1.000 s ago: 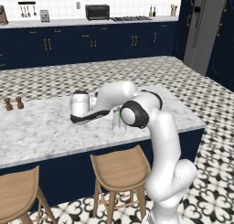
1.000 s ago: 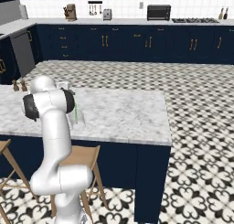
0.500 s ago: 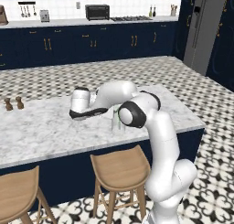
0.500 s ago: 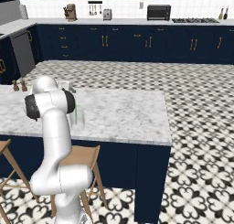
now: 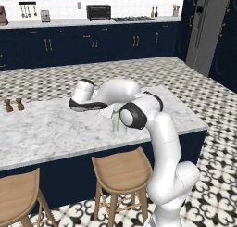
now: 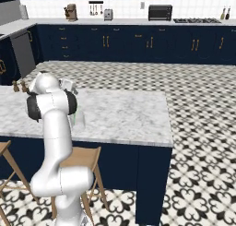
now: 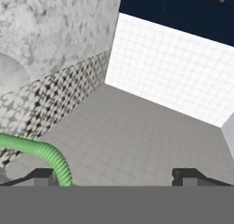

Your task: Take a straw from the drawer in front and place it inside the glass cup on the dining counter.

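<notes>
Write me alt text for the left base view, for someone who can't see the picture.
A white robot arm bends over the dining counter, with its hand above a glass cup that holds a pale green straw. Two small brown shakers stand at the counter's left end, and two wooden stools sit below its near edge. Navy cabinets line the back wall.

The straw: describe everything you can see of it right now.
The straw is a thin, bright green tube that looks like ribbed plastic. In the hand view it enters from the left edge and curves down beside the left fingertip, with the gripper wide open; whether it touches that fingertip I cannot tell. In the left base view it shows as a faint green line standing nearly upright inside the glass cup on the dining counter, close by the arm's elbow.
</notes>
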Robot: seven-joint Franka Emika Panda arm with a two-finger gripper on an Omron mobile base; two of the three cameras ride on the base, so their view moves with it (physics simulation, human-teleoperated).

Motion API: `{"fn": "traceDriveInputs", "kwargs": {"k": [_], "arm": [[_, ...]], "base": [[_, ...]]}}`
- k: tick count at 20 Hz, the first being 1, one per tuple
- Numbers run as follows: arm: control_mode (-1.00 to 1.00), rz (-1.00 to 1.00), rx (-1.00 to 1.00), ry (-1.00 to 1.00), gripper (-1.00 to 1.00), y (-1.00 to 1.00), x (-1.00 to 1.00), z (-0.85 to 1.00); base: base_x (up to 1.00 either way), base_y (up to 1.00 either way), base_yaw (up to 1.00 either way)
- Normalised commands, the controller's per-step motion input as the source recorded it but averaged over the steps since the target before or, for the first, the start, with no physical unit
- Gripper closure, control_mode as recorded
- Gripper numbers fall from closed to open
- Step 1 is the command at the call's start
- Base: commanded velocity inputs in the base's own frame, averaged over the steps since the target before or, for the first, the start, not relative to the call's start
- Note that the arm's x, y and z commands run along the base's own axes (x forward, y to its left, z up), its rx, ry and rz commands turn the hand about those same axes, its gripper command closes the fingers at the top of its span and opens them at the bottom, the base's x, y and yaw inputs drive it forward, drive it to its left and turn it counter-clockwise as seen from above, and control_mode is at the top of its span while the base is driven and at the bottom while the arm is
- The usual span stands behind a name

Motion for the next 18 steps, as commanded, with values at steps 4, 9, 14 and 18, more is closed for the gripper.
{"fn": "traceDriveInputs", "kwargs": {"k": [4, 9, 14, 18], "arm": [[-1.00, -0.10, 0.19, 0.00, -1.00, 0.00, -0.10, 0.00], [-1.00, -0.09, 0.19, 0.00, -1.00, 0.00, -0.09, -0.03], [-1.00, -0.05, 0.30, 0.00, -1.00, 0.00, -0.17, -0.13], [-1.00, -0.02, 0.35, 0.00, -1.00, 0.00, -0.31, -0.19]], "base": [[0.00, 0.00, 0.00], [0.00, 0.00, 0.00], [0.00, 0.00, 0.00], [0.00, 0.00, 0.00]]}}
